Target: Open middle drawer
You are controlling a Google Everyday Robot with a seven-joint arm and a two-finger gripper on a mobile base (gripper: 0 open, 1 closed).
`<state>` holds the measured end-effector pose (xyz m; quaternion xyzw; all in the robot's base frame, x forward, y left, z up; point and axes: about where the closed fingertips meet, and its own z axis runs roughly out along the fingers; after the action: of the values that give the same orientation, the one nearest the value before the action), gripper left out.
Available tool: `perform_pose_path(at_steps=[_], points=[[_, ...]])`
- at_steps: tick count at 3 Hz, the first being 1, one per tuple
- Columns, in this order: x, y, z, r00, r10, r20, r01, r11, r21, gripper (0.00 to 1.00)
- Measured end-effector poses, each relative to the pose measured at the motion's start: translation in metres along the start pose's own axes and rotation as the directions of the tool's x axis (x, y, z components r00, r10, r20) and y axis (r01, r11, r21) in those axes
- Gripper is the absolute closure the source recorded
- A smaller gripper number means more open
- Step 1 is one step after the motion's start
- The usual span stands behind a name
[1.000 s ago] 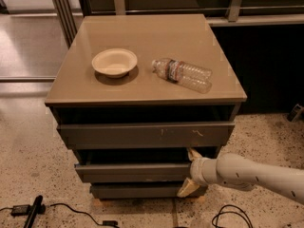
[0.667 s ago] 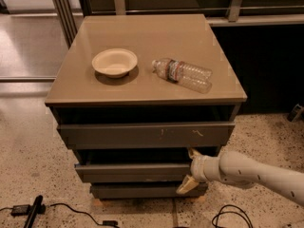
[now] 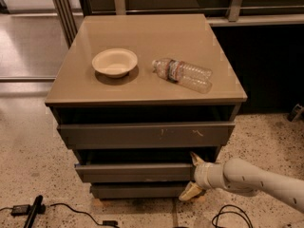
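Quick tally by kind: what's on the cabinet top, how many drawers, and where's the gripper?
Bowl: 1
Water bottle: 1
Drawers: 3 (top drawer, middle drawer, bottom drawer)
Gripper: 1, at the middle drawer's right end
Total: 6

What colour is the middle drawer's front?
Middle drawer: plain dark grey-brown, camera view. Pincer at its right end.
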<state>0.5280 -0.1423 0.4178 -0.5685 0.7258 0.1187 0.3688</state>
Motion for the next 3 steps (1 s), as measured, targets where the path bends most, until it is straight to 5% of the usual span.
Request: perform_pose_path(at_steps=[1,2,3], points=[[0.0028,0.0017,0.0,1.0,0.007,0.0,-0.007,1.0,-0.001,0.0],[0.0028,0.0017,0.0,1.0,0.007,0.0,-0.007,1.0,-0.001,0.19],[0.0028,0.0017,0.0001,1.0,0.007,0.0,-0.007,1.0,-0.001,0.5]])
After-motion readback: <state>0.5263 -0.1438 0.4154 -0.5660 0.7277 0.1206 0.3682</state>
